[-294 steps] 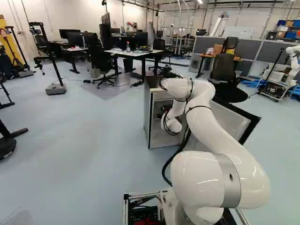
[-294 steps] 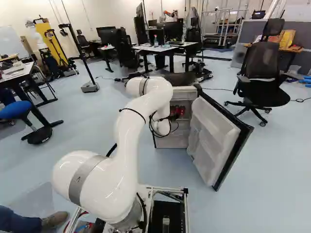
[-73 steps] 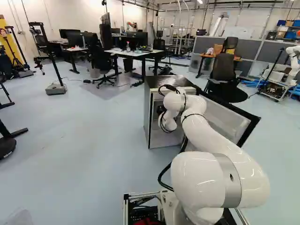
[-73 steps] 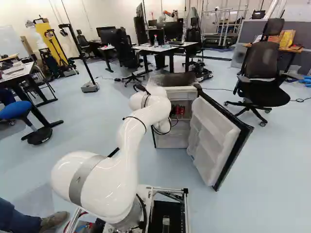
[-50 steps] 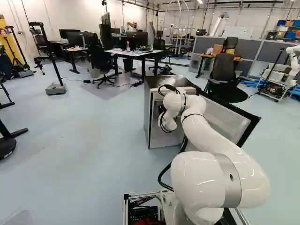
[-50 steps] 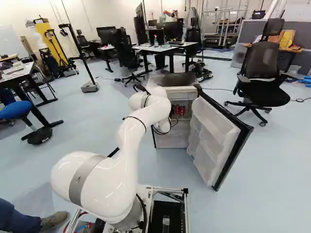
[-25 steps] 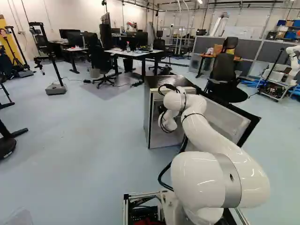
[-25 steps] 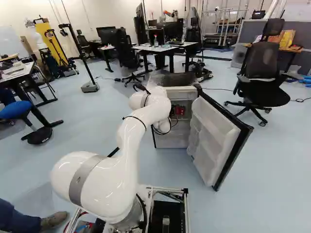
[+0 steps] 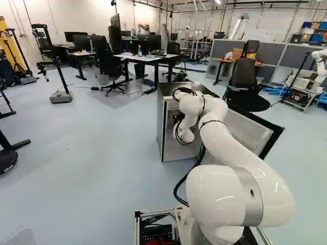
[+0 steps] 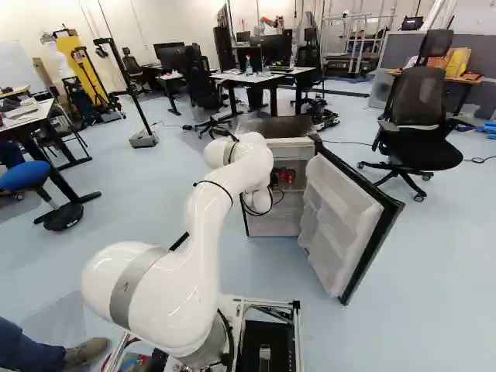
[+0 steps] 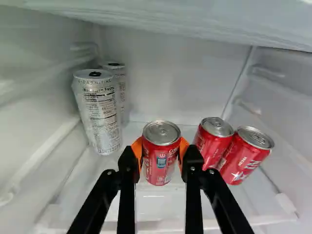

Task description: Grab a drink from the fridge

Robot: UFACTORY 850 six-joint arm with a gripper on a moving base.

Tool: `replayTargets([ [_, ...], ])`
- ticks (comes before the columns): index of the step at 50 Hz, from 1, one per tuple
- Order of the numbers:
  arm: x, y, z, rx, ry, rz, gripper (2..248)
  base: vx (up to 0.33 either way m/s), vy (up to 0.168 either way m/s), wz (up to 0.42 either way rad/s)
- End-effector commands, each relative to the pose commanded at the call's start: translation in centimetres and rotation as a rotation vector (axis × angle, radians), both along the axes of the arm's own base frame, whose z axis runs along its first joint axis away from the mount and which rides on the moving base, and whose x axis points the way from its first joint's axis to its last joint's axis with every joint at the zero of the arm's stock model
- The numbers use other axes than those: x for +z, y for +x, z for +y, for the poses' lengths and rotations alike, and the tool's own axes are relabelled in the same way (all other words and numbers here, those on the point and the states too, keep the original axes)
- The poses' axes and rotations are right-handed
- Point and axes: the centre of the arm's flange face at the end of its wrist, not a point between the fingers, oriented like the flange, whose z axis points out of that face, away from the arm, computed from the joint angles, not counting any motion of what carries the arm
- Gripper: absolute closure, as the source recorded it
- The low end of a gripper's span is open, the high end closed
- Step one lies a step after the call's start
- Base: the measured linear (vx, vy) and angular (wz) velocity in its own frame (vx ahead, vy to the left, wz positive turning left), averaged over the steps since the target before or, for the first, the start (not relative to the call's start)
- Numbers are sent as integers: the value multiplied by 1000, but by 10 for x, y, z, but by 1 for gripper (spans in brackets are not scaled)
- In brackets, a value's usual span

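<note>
My gripper [image 9: 178,118] shows only as a dark part at the fridge opening in the left base view, its fingertips hidden there. In the wrist view the gripper [image 11: 162,152] is shut on a red can [image 11: 161,163], an orange pad on either side of it. The can looks upright; whether its bottom touches the shelf [image 11: 204,195], I cannot tell. Two more red cans, one [image 11: 212,141] and another [image 11: 243,156], stand close together beside the right-hand finger. Past the other finger, by the side wall, are two silver cans, the nearer [image 11: 101,112] and the farther [image 11: 118,80].
The fridge [image 10: 273,225] has its door [image 10: 341,221] swung out on the right in the right base view. A shelf or ceiling panel [image 11: 195,22] hangs over the cans. An office chair [image 10: 418,116] stands beyond the door. Another robot [image 9: 319,64] is at the far right.
Over several seconds the arm reached farther into the fridge; within the last half second its upper joints have drawn slightly back toward the base. The base and fridge have stayed put.
</note>
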Motion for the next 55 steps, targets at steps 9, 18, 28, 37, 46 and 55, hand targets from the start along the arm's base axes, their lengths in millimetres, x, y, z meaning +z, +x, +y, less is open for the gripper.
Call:
replayTargets([
  [9,4,-10,0,-3,5,22,155,0,0,0],
  [18,11,-21,0,-6,9,42,155,0,0,0],
  [28,28,-32,1,-9,13,60,155,0,0,0],
  [37,44,-42,1,-12,16,73,155,0,0,0],
  [46,60,-53,1,-15,18,85,155,0,0,0],
  [55,76,-64,2,-18,20,95,155,0,0,0],
])
